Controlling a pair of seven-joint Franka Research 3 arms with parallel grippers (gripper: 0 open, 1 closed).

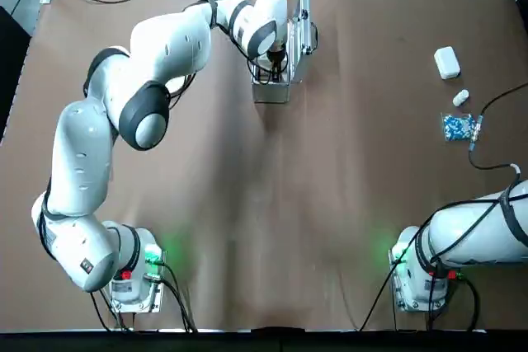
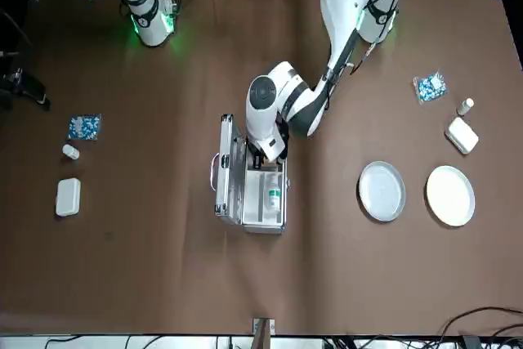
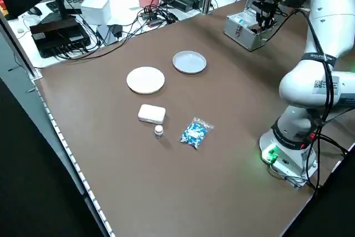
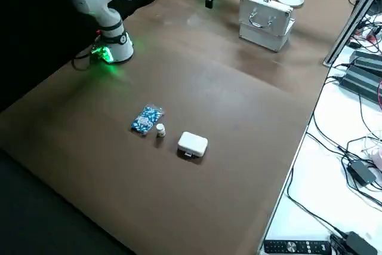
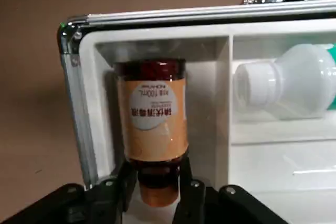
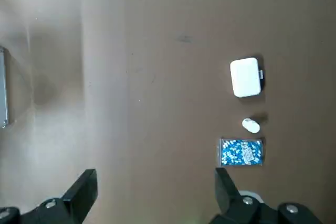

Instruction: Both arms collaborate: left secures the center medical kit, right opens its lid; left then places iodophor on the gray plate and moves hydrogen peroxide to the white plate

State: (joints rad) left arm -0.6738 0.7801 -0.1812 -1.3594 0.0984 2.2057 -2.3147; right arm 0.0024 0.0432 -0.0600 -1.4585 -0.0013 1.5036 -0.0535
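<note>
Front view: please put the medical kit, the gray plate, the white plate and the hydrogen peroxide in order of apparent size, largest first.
1. medical kit, lid open
2. and 3. gray plate and white plate: they look about equal, so I do not rank them
4. hydrogen peroxide, lying inside the kit

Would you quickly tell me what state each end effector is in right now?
Left end effector: closed on the iodophor, inside the open medical kit.
Right end effector: open, holding nothing, above bare table.
</note>
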